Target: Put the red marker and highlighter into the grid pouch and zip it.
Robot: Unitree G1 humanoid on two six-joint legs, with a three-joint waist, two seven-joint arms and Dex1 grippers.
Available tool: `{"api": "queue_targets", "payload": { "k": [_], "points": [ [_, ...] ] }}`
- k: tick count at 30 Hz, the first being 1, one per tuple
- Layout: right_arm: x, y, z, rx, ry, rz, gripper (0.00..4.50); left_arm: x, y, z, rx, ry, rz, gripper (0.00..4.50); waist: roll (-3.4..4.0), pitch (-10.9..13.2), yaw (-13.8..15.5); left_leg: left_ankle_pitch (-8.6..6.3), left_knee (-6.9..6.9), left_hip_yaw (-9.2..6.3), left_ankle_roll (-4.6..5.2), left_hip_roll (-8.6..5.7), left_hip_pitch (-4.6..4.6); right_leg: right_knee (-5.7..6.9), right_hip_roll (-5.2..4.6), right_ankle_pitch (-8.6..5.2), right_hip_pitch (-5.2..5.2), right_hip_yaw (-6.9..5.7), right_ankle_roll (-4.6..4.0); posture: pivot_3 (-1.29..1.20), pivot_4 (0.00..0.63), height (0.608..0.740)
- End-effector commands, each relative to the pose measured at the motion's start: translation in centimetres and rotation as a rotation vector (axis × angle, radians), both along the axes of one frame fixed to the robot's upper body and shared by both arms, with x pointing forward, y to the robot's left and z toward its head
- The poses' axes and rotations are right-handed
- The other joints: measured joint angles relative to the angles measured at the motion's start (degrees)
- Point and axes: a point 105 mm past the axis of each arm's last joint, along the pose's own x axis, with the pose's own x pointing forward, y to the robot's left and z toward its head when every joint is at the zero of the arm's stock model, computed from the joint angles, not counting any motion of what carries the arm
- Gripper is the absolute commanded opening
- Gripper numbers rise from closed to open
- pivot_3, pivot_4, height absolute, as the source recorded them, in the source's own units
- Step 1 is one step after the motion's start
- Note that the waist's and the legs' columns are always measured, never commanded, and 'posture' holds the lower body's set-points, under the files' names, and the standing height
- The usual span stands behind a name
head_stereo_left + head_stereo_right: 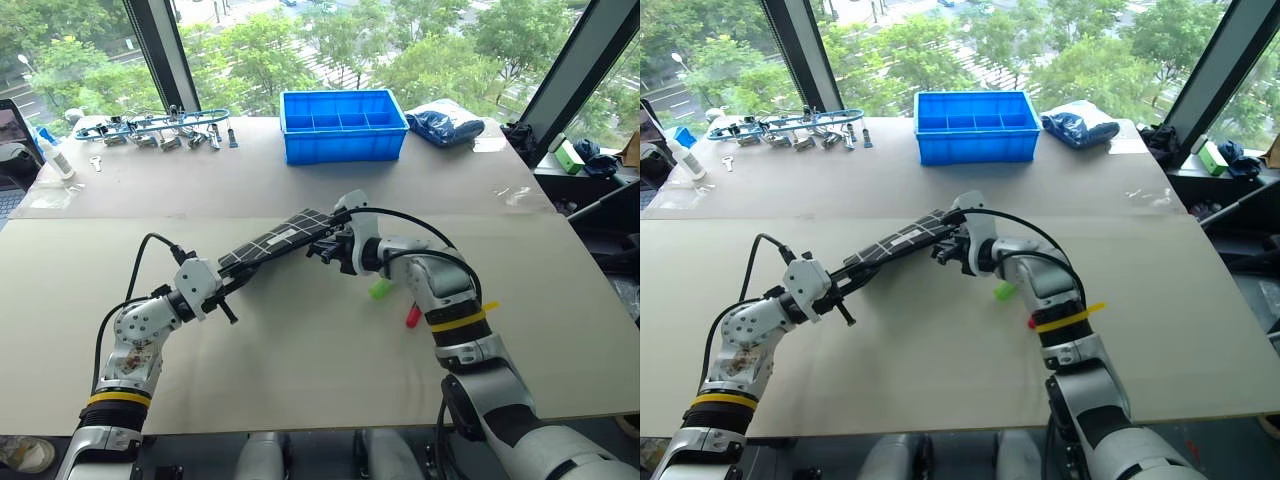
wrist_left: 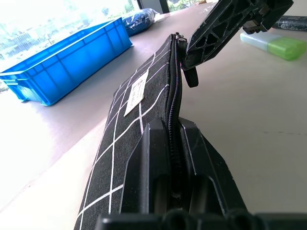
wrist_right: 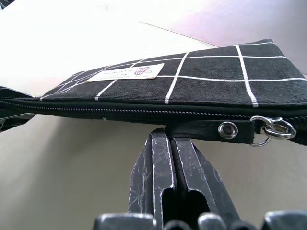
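The grid pouch (image 1: 285, 240) is held off the table (image 1: 300, 360), slung between the two arms, zipper edge on the near side. The left gripper (image 1: 232, 285) is clamped on one end of the pouch, its fingers (image 2: 144, 182) pressed to either side of the zipper seam. The right gripper (image 1: 330, 247) is at the other end, jaws pinched together on the black strap tab (image 3: 211, 130) that hangs from the zipper pull by a small metal ring (image 3: 268, 128).

The zipper line looks closed along its visible length. The highlighter (image 1: 381, 289) and the red marker (image 1: 412, 317) both lie on the table just beside the right forearm, outside the pouch.

Step in hand, by judgement: opening the pouch, with the pull tab just taken. Nothing is loaded yet, so the task is at an early stage.

Next move calls for drawing the tab along the seam toward the left gripper while that gripper anchors the fabric taut. Risk: the thin tab slipping from the pinch, or the pouch buckling if tension drops.
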Motion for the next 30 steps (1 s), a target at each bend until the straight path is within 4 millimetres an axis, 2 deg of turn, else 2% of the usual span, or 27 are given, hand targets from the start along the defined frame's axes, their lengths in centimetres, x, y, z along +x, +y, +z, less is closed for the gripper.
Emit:
{"api": "queue_targets", "payload": {
  "k": [1, 4, 8, 13, 18, 20, 22, 24, 25, 26, 30],
  "points": [
    [-0.4, 1.0, 1.8, 0.042, -0.056, 0.05, 0.05, 0.0, -0.2, 1.3, -0.015, -0.052, 0.003, 0.0, 0.0, 0.0, 0.02, 0.0, 0.0, 0.0, 0.0, 0.0, 0.0, 0.01, 0.0, 0.0, 0.0, 0.0, 0.0, 0.0, 0.15, 0.74],
    [-0.8, 1.8, 1.9, 0.058, -0.033, 0.082, 0.05, 0.0, -0.1, 1.3, -0.019, -0.053, 0.007, 0.0, 0.0, 0.0, 0.02, 0.0, 0.0, 0.0, 0.0, 0.0, 0.0, 0.01, 0.0, 0.0, 0.0, 0.0, 0.0, 0.0, 0.15, 0.74],
    [-4.4, 5.4, 1.9, 0.075, 0.01, 0.314, 0.05, 0.0, -0.2, 1.2, -0.019, -0.051, 0.006, 0.0, 0.0, 0.0, -0.04, 0.0, 0.0, -0.01, 0.0, 0.0, 0.0, 0.02, 0.01, 0.0, 0.0, 0.0, 0.0, 0.0, 0.15, 0.74],
    [-6.3, 9.0, 4.4, 0.259, 0.147, 0.451, 0.05, 0.2, -0.5, 1.3, -0.022, -0.053, -0.002, 0.0, 0.0, 0.0, -0.3, 0.01, -0.01, -0.05, -0.02, 0.06, 0.0, 0.05, 0.08, 0.0, -0.01, -0.01, -0.01, 0.0, 0.15, 0.74],
    [-6.9, 11.2, 5.7, 0.324, 0.228, 0.498, 0.05, 0.3, -0.5, 1.4, -0.022, -0.057, -0.005, 0.0, 0.0, 0.0, 0.24, 0.02, 0.01, -0.09, -0.04, 0.02, 0.01, 0.05, 0.02, 0.01, 0.1, -0.11, -0.01, 0.0, 0.15, 0.74],
    [-6.5, 11.3, 5.2, 0.293, 0.222, 0.483, 0.05, 0.3, -0.5, 1.5, -0.023, -0.06, -0.003, 0.0, 0.0, 0.0, 0.28, 0.03, 0.0, -0.13, -0.05, -0.03, -0.01, 0.04, -0.06, 0.02, 0.11, -0.15, 0.01, 0.0, 0.15, 0.74],
    [-5.0, 10.6, 4.1, 0.226, 0.174, 0.41, 0.05, 0.2, -0.5, 1.5, -0.024, -0.062, 0.001, 0.0, 0.0, 0.0, 0.1, 0.03, 0.01, -0.12, -0.05, -0.06, -0.04, 0.03, -0.06, 0.03, 0.1, -0.14, 0.03, 0.0, 0.15, 0.74],
    [-3.8, 9.7, 3.3, 0.189, 0.136, 0.351, 0.61, 0.1, -0.4, 1.5, -0.026, -0.062, 0.004, 0.0, 0.0, 0.0, -0.08, 0.03, 0.0, -0.12, -0.05, -0.05, -0.04, 0.04, -0.03, 0.03, 0.08, -0.14, 0.03, 0.0, 0.15, 0.74],
    [-3.9, 9.0, 3.1, 0.15, 0.09, 0.366, 0.78, 0.0, -0.4, 1.4, -0.026, -0.061, 0.006, 0.0, 0.0, 0.0, -0.14, 0.03, -0.01, -0.12, -0.05, -0.04, -0.05, 0.04, -0.01, 0.03, 0.06, -0.14, 0.03, 0.0, 0.15, 0.74],
    [-4.1, 8.6, 3.0, 0.123, 0.06, 0.386, 1.21, 0.0, -0.4, 1.4, -0.026, -0.06, 0.007, 0.0, 0.0, 0.0, -0.17, 0.03, -0.01, -0.14, -0.06, -0.03, -0.08, 0.05, 0.01, 0.03, 0.03, -0.15, 0.03, 0.0, 0.15, 0.74],
    [-3.8, 6.0, 2.8, 0.071, 0.054, 0.377, 2.44, -0.1, -0.4, 1.3, -0.028, -0.058, 0.009, 0.0, 0.0, 0.0, 0.02, 0.03, 0.02, -0.16, -0.05, -0.05, -0.11, 0.04, -0.04, 0.03, 0.05, -0.16, 0.04, 0.0, 0.15, 0.74]
  ]
}}
